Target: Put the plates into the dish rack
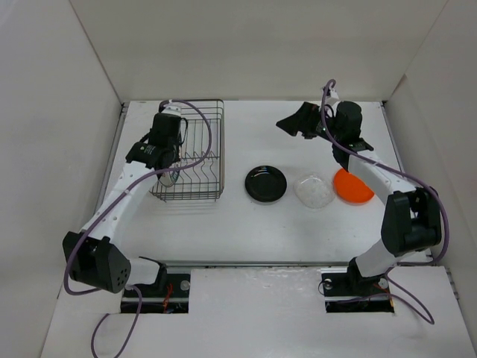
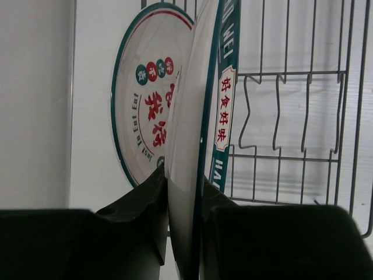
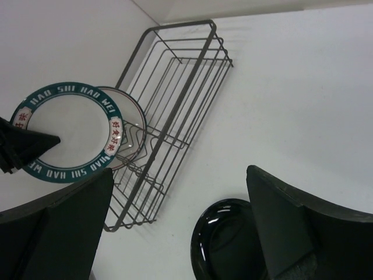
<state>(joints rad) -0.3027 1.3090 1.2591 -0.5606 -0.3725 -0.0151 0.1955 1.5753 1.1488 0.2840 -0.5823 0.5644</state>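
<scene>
Plate (image 3: 67,125), round, green-rimmed, pinched by left hand (image 2: 183,188), seemingly upright, at wire dish rack (image 1: 221,142), right hand (image 3: 180,227) spread.

White walls (image 1: 261,52) box the table (image 1: 238,224) at 9, 12 and 3 o'clock. The dish rack (image 1: 201,112) blocks the 10 o'clock quarter. 2 upright plates crowd its 9 o'clock side: the green-rimmed plate (image 2: 186,146), pinched in the left gripper (image 2: 182,233), and a second plate (image 2: 145,111) just beside it. The prongs (image 2: 277,111) toward 3 o'clock stand bare. At 3 o'clock of the rack lie 3 flat obstacles in a row: black plate (image 1: 266,183), clear plate (image 1: 314,191), orange plate (image 1: 352,186). Bare tabletop runs between rack and black plate, and across 6 o'clock. The right gripper (image 1: 294,123), jaws spread wide, hangs over bare table at 12 o'clock of the clear plate.
</scene>
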